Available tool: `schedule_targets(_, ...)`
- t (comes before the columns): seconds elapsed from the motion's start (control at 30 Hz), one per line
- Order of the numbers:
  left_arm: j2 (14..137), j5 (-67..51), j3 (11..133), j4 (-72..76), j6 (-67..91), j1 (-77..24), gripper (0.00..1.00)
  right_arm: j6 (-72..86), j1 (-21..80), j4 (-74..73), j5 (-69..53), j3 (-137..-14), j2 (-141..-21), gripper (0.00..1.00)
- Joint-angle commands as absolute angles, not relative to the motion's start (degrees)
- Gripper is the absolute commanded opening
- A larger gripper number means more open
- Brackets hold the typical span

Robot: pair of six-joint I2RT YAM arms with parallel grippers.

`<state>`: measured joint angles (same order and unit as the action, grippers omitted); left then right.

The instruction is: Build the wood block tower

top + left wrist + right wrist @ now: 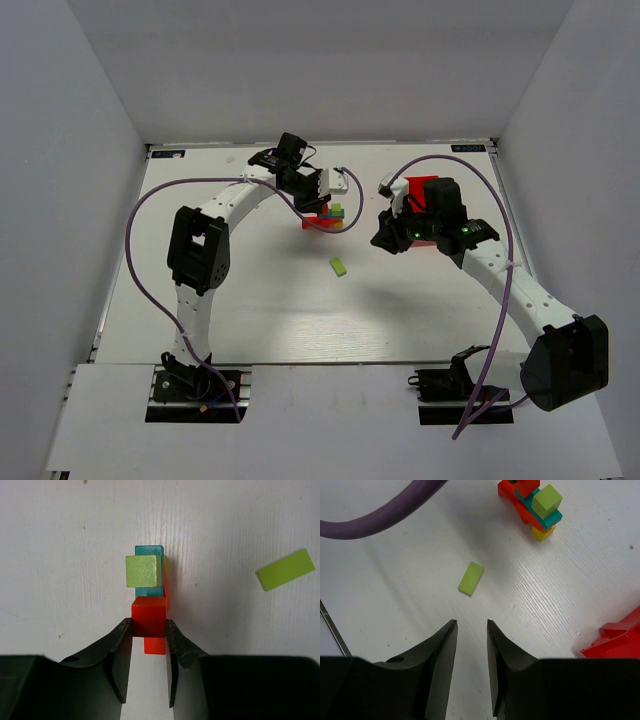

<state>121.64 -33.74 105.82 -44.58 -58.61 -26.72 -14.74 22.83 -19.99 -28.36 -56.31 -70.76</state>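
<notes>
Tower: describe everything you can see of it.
The tower is a small stack of painted wooden blocks standing on the table: a lime cube on a teal bar, a red bar under that, and a yellow block lowest. The left tool clamps its red cube.

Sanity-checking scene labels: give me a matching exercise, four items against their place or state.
1 red cube
2 lime green cube
3 lime green bar
4 right gripper

A lying alone on the table
B open, nothing between its fingers
C gripped by the left gripper
D sitting on the teal block

Pairs: 1-C, 2-D, 3-A, 4-B
</notes>
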Motion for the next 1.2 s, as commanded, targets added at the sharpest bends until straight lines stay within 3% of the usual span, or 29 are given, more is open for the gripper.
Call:
schedule_targets(0.0,122.3,-36.1,107.8,-44.4,-58.5,-26.9,0.10,-15.1,22.3,-20.0,-29.5,-55.7,-70.8,0.37)
schedule_targets(1.17,122.3,-34.0,107.8,-43.9,-58.0,-27.4,0.12,-15.2,22.2,-20.3,-30.6,-55.8,-71.5,0.37)
